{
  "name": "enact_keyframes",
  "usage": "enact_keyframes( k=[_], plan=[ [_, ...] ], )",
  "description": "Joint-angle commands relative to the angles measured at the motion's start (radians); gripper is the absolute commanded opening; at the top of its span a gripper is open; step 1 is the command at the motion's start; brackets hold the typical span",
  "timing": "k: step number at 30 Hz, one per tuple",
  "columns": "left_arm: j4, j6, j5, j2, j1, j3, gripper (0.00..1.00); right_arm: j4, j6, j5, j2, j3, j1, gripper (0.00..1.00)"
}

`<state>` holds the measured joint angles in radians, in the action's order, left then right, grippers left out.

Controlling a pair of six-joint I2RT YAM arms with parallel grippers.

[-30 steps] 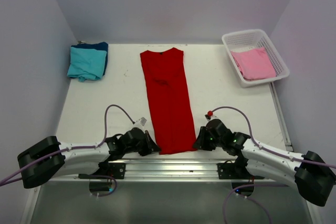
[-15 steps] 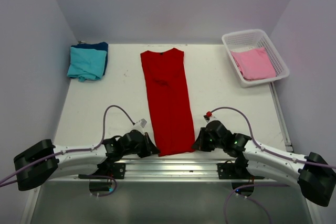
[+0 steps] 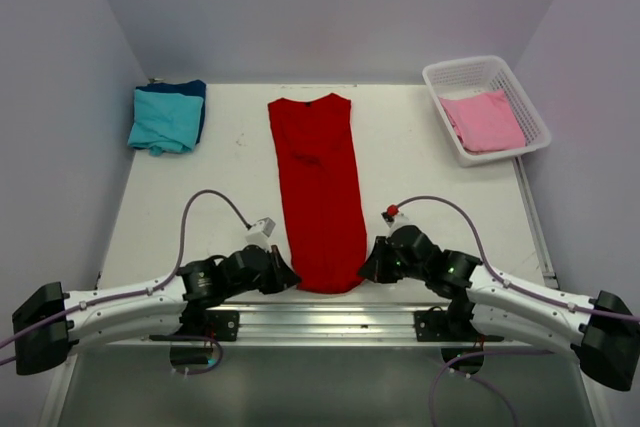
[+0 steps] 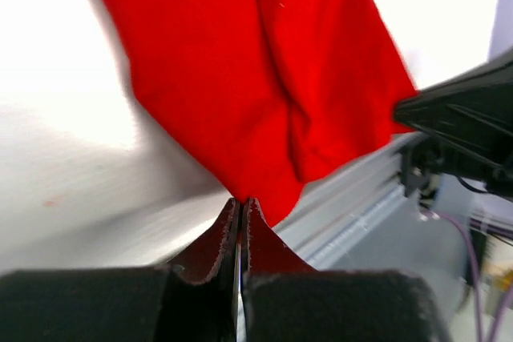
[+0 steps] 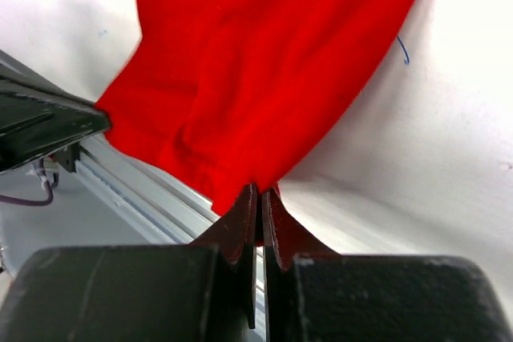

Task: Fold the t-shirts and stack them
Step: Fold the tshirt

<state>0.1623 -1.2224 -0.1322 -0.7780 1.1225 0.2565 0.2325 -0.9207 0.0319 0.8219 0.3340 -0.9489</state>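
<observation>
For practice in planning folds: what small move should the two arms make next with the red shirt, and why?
Probably lift both near corners of the red t-shirt and carry them toward its far end: the left gripper and right gripper are shut on them.

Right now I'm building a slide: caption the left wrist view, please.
Left gripper shut on a near corner of the red t-shirt lying on the table.

The red t-shirt [image 3: 318, 187] is soft, matt cloth. The white table [image 3: 200, 197] looks smooth. The far right basket [image 3: 462, 62] is white plastic. The near rail [image 3: 330, 319] is shiny metal.
</observation>
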Motion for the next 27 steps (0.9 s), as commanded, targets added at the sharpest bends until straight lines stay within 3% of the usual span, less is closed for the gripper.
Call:
enact_keyframes(
  k=[1, 8, 15, 20, 27],
  plan=[
    [0.118, 0.064, -0.163, 0.034, 0.007, 0.035, 0.0, 0.031, 0.052, -0.087, -0.012, 0.074, -0.005, 0.0],
    [0.12, 0.167, -0.34, 0.068, 0.005, 0.047, 0.0, 0.079, 0.14, -0.211, 0.034, 0.166, -0.004, 0.0],
    [-0.047, 0.328, -0.477, -0.018, 0.003, 0.096, 0.0, 0.021, 0.224, -0.27, 0.207, 0.278, 0.001, 0.0],
    [-0.205, 0.449, -0.501, -0.089, -0.026, 0.125, 0.0, -0.027, 0.295, -0.29, 0.313, 0.352, 0.024, 0.0],
    [-0.277, 0.572, -0.489, -0.106, -0.144, 0.127, 0.0, -0.039, 0.396, -0.319, 0.431, 0.491, 0.091, 0.0]
  ],
)
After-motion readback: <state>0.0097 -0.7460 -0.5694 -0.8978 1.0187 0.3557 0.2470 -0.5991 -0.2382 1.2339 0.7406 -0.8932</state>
